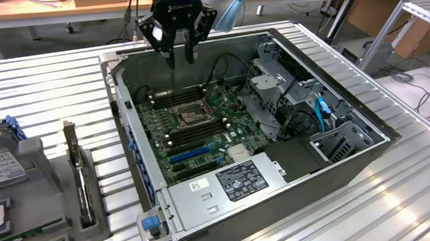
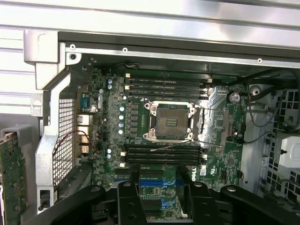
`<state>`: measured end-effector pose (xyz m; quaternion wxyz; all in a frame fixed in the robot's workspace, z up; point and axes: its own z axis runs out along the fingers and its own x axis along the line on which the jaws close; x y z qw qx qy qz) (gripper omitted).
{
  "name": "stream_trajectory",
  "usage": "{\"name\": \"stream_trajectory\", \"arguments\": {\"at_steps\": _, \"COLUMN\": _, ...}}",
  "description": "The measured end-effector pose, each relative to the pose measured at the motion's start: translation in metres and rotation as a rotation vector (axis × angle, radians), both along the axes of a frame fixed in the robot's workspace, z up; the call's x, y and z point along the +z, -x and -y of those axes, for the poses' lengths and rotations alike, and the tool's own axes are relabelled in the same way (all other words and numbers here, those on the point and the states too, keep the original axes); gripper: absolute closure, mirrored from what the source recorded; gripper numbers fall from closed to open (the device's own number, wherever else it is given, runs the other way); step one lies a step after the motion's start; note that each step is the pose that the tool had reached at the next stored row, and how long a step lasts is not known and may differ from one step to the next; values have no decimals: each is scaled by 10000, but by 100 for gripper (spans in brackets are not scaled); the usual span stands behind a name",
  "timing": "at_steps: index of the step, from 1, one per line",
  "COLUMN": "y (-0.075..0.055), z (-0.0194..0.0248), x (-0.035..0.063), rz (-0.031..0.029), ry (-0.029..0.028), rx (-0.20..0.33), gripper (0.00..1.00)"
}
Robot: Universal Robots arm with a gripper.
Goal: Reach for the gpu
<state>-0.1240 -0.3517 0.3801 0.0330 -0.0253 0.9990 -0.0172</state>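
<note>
Currently the black pincer [image 1: 180,64], released, hangs above the open grey computer case [image 1: 337,111]; the green upright gpu card [image 1: 74,166] stands in the grey holder [image 1: 43,186] outside, so approach should travel sideways, clearing the case wall.

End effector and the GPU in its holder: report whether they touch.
Apart. Exterior view: the end effector hangs over the case's far end; the GPU stands in its holder outside the case, well clear.
</note>
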Motion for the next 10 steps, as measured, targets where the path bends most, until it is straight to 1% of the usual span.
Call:
{"name": "stream_trajectory", "arguments": {"at_steps": 6, "y": 0, "z": 0, "x": 0, "rz": 0, "ry": 0, "rx": 0, "gripper": 57}}
{"name": "stream_trajectory", "arguments": {"at_steps": 7, "y": 0, "z": 0, "x": 0, "rz": 0, "ry": 0, "rx": 0, "gripper": 58}}
{"name": "stream_trajectory", "arguments": {"at_steps": 8, "y": 0, "z": 0, "x": 0, "rz": 0, "ry": 0, "rx": 0, "gripper": 71}}
{"name": "stream_trajectory", "arguments": {"at_steps": 9, "y": 0, "z": 0, "x": 0, "rz": 0, "ry": 0, "rx": 0, "gripper": 71}}
{"name": "stream_trajectory", "arguments": {"at_steps": 10, "y": 0, "z": 0, "x": 0, "rz": 0, "ry": 0, "rx": 0, "gripper": 77}}
